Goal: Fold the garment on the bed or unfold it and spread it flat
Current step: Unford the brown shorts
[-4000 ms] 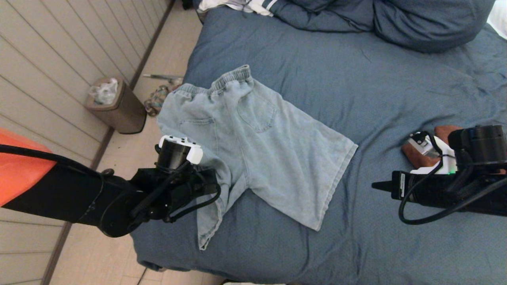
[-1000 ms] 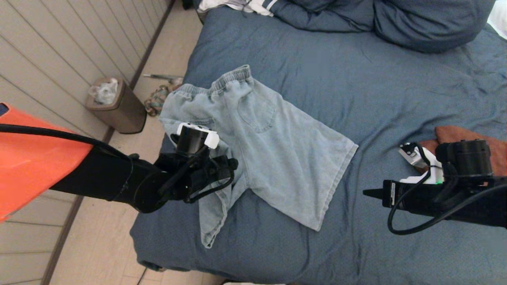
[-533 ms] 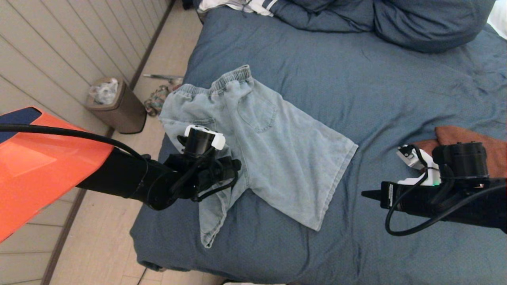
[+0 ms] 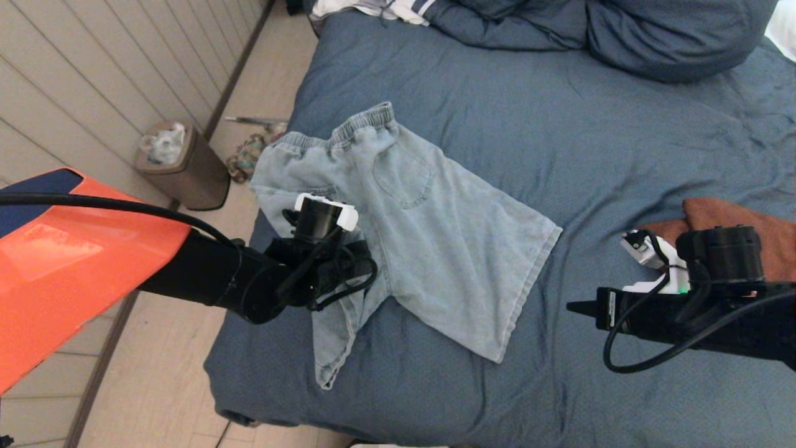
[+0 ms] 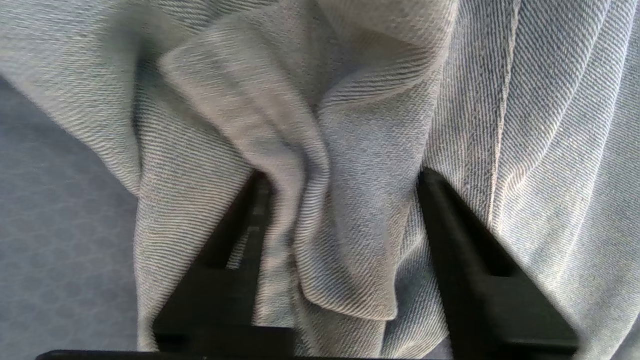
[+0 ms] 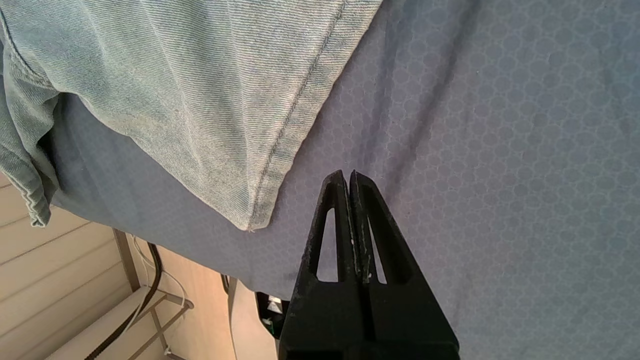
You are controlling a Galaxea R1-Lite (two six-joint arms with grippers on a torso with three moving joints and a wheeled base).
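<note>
Denim shorts (image 4: 410, 230), pale washed blue, lie mostly spread on the bed (image 4: 622, 143), at about nine o'clock from the bed's middle. Their waistband points to eleven o'clock and hangs near the bed's left edge. One leg lies flat toward four o'clock. The other leg is bunched and folded under itself, trailing toward six o'clock.

Over that bunched leg sits the left gripper (image 5: 340, 200). Its two dark fingers (image 5: 450, 225) straddle a raised ridge of cloth, spread apart around it and not visibly pressed tight. To do this step well, the fingers probably need to take the full ridge, not one loose layer, then draw it outward toward seven o'clock so the leg unrolls without dragging the flat leg along.

At four o'clock from the shorts, the right gripper (image 6: 348, 177) hovers above bare bed cover, fingers pressed together, holding nothing, just beside the flat leg's hem corner.

Open bed stretches toward one and three o'clock, with pillows (image 4: 622, 37) at twelve. A brown cloth (image 4: 740, 218) lies behind the right arm. Room is tight at nine o'clock: the bed edge drops to the floor, where a small bin (image 4: 186, 168) stands by the wall.
</note>
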